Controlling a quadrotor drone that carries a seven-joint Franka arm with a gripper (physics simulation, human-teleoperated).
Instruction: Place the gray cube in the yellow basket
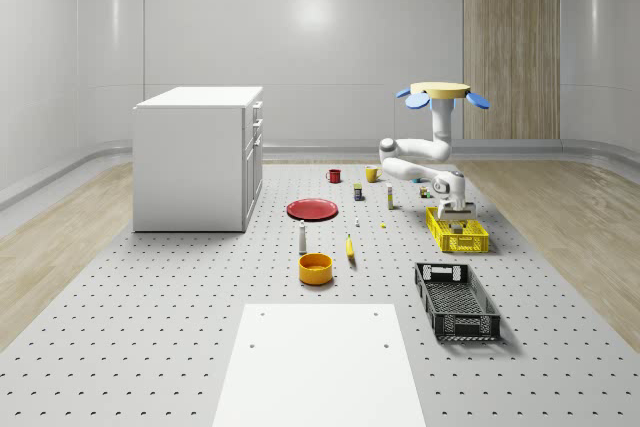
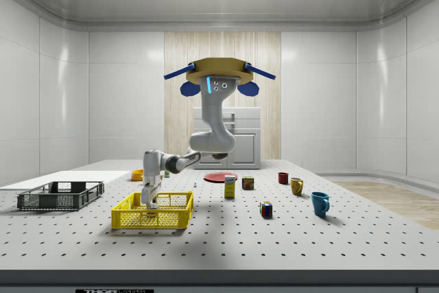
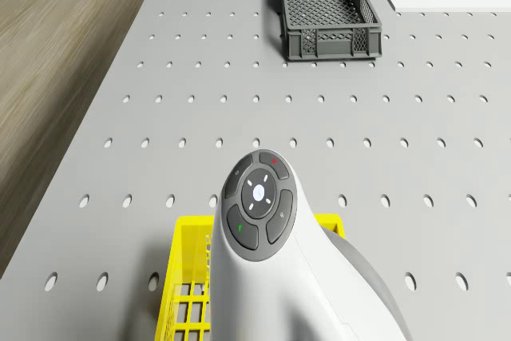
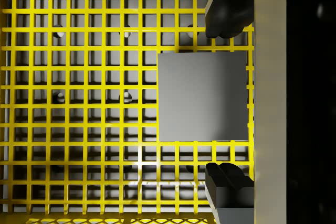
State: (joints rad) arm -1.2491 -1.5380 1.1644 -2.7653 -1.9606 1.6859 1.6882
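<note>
The gray cube lies flat on the mesh floor of the yellow basket. My gripper straddles it, open: one black fingertip and the other stand a small gap off the cube's opposite faces. In the whole-scene view the gripper reaches down into the yellow basket at the table's right. From the side, the gripper dips inside the basket. The drone hovers high over the table, behind the basket, arm folded down. The basket's rim shows beneath the arm.
A black crate lies just in front of the basket, seen too as the crate. A red plate, orange bowl, banana, mugs and small items sit mid-table. A white cabinet stands at the left.
</note>
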